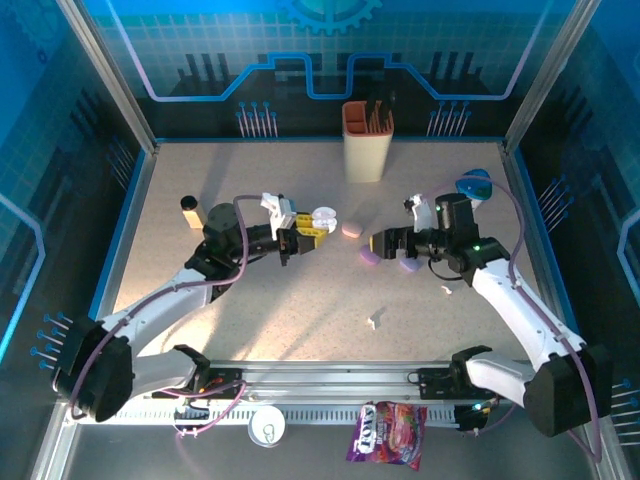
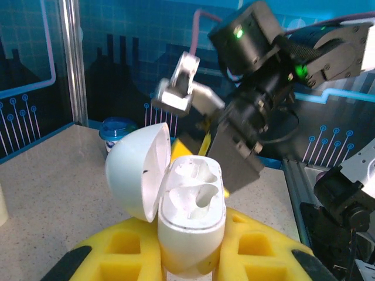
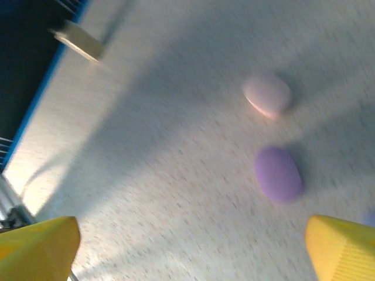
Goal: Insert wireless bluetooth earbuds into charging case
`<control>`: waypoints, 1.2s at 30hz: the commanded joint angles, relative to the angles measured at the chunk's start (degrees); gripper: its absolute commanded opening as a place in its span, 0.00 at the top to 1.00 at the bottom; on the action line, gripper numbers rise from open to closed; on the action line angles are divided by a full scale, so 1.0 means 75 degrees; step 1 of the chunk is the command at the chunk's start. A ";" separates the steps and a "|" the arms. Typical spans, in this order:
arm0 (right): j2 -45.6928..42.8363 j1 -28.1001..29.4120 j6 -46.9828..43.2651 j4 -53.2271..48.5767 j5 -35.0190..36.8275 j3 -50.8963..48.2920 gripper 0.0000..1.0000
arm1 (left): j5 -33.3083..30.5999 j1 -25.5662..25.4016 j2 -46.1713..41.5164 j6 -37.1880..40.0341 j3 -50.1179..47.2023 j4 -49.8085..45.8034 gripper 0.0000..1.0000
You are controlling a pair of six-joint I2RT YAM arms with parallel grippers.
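Pick-up stage: left hand gripped the open, empty white charging case, while right hand hung open and empty, so it apparently needed next to fetch the white earbud lying loose on the table.

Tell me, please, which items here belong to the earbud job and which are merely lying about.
Job: open white case in left gripper; loose white earbud; pink case; purple case.
Lying about: tan holder; sweets packet; blue-lidded tub.
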 commanded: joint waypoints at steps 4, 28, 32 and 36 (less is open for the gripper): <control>0.0547 0.0600 0.0989 -0.2113 0.2011 -0.0289 0.08 | -0.0083 -0.0046 -0.0596 0.1241 -0.0369 -0.0774 1.00; 0.4168 0.3931 0.3233 -0.3657 0.3075 0.1427 0.54 | -0.0688 -0.0356 -0.1696 0.2657 -0.1381 -0.2020 1.00; 0.4446 0.3976 0.3238 -0.3636 0.2844 0.1430 0.60 | -0.0708 -0.0369 -0.1719 0.2698 -0.1412 -0.2034 1.00; 0.4641 0.3998 0.3191 -0.3620 0.2635 0.1456 0.65 | -0.0702 -0.0381 -0.1709 0.2717 -0.1420 -0.2049 1.00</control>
